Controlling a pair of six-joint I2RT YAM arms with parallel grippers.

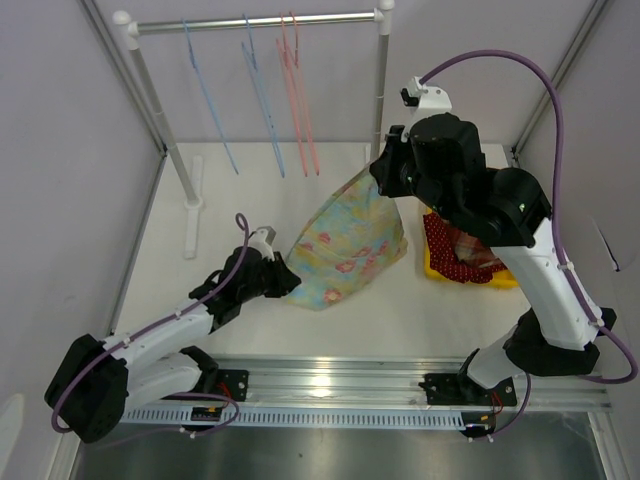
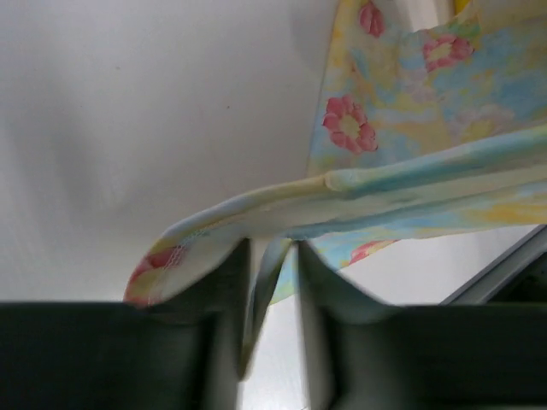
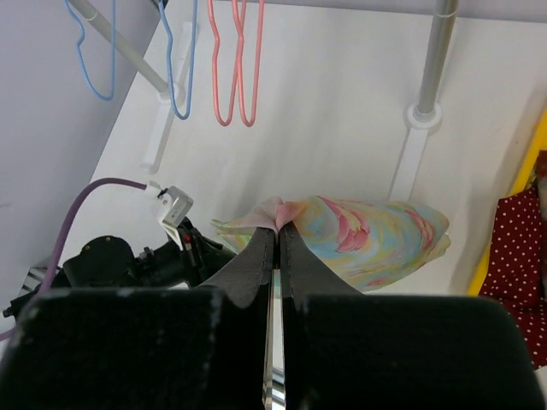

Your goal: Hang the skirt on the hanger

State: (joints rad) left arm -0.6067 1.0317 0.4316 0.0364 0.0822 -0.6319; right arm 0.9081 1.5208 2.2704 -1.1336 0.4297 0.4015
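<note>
The skirt [image 1: 350,245] is pastel yellow and blue with pink flowers. It hangs stretched between both grippers above the white table. My right gripper [image 1: 372,176] is shut on its top corner [image 3: 280,215], lifting it. My left gripper [image 1: 288,280] is closing on its lower left edge [image 2: 256,295] near the table. Blue hangers [image 1: 262,100] and pink hangers [image 1: 298,95] hang on the silver rail [image 1: 260,22] at the back. They also show in the right wrist view [image 3: 235,64].
A yellow bin [image 1: 432,268] holding a red dotted garment [image 1: 455,250] stands right of the skirt. The rack's posts [image 1: 380,90] and foot [image 1: 192,205] stand at the back. Grey walls close in both sides.
</note>
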